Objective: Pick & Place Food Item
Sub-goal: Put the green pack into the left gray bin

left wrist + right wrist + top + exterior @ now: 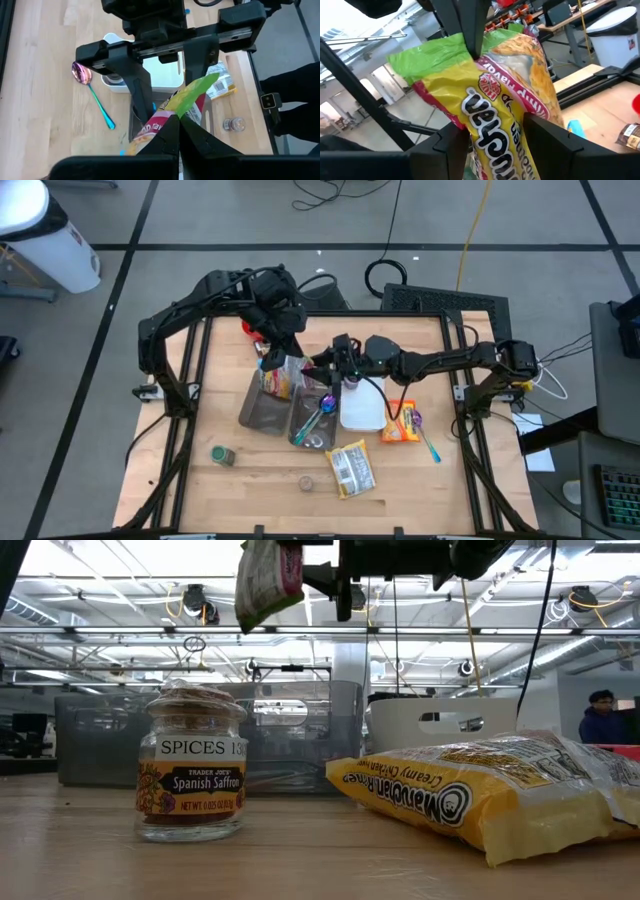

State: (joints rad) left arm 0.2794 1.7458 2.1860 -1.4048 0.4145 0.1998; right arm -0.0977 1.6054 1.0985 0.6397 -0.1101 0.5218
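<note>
So my left pincer is clamped on the green top edge of the ramen packet, dangling it above the grey bins, my right pincer spread either side of it, so next comes a handover or drop.

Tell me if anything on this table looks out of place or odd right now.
One thing: a ramen packet hangs in the air over the bins, pinched at its green edge by the left hand, while the right hand stands open around its lower part. The yellow ramen packet lies askew near the table's front edge.
</note>
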